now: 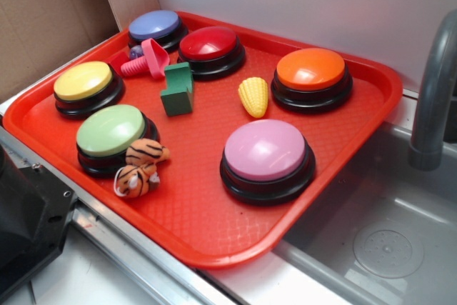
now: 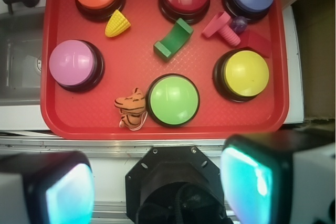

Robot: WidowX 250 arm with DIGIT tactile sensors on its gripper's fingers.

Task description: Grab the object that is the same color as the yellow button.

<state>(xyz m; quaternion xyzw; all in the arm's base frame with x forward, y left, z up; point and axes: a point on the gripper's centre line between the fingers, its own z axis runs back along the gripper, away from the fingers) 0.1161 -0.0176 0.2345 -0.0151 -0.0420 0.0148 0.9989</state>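
The object, a small yellow toy corn cob [image 1: 254,96] [image 2: 117,24], lies on the red tray [image 1: 214,226] [image 2: 94,121] between the orange and pink buttons. The yellow button [image 1: 87,85] [image 2: 245,73] sits at the tray's opposite side. In the wrist view my gripper [image 2: 157,184] hovers high above the robot's black base, outside the tray's near edge and far from the corn. Its two pads [image 2: 68,192] stand wide apart, open, with nothing between them. The exterior view does not show the gripper.
Also on the tray are green [image 1: 112,131], pink [image 1: 265,151], orange [image 1: 311,71], red [image 1: 210,44] and blue [image 1: 155,26] buttons. A striped tiger [image 1: 140,169], a green block [image 1: 177,89] and a pink toy [image 1: 145,61] lie among them. A sink [image 1: 385,241] and faucet [image 1: 434,98] are to the right.
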